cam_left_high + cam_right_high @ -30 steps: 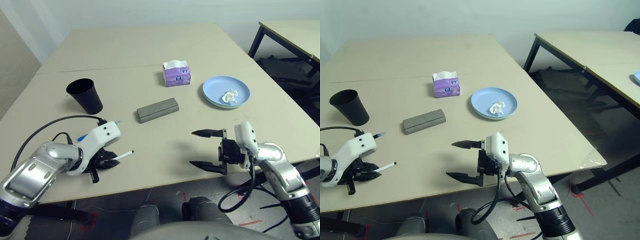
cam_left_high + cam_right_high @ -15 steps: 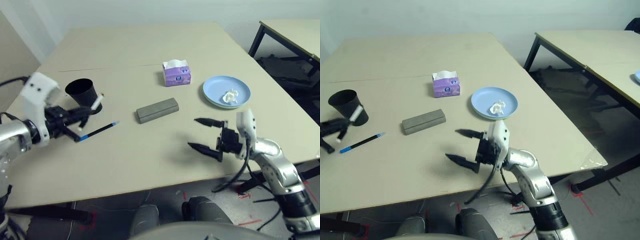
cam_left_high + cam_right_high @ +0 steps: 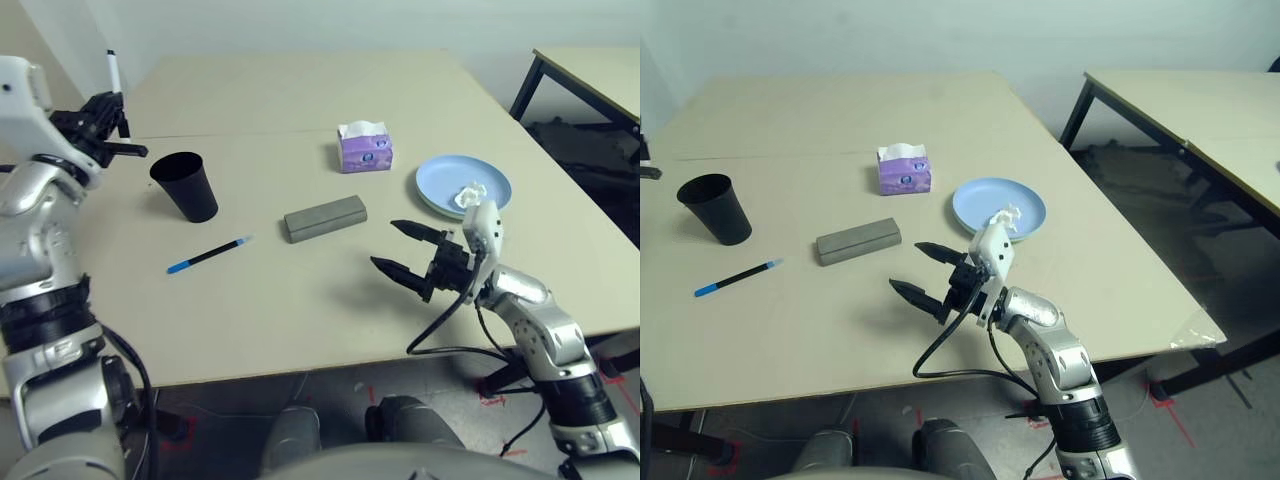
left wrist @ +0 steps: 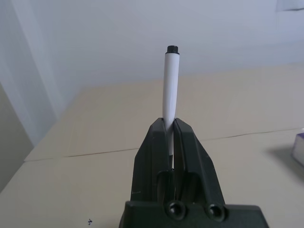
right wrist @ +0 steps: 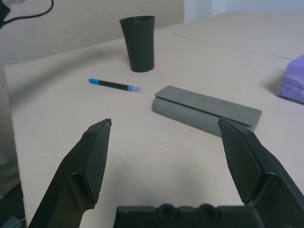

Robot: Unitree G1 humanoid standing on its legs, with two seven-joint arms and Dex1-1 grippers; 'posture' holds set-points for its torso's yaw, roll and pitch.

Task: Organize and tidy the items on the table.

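White pen raised in my left gripper, right gripper idle

My left gripper (image 4: pixel 173 130) was clamped on the white-bodied pen (image 4: pixel 170 80), held upright well above the table (image 3: pixel 300 310), up and behind the black cup (image 3: pixel 188 186); the blue-capped pen (image 3: pixel 209 255) lay flat in front of the cup, nearer my body; my right gripper (image 3: pixel 407 252) hovered with fingers spread wide, the grey glasses case (image 3: pixel 325 218) just ahead of it, the blue plate (image 3: pixel 440 180) with its white wad (image 3: pixel 468 195) close behind

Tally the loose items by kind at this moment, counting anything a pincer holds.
Pens: 2, a white pen in the left pincer and a blue pen
Cup: 1
Glasses case: 1
Tissue box: 1
Plate: 1
White wad: 1
Total: 7
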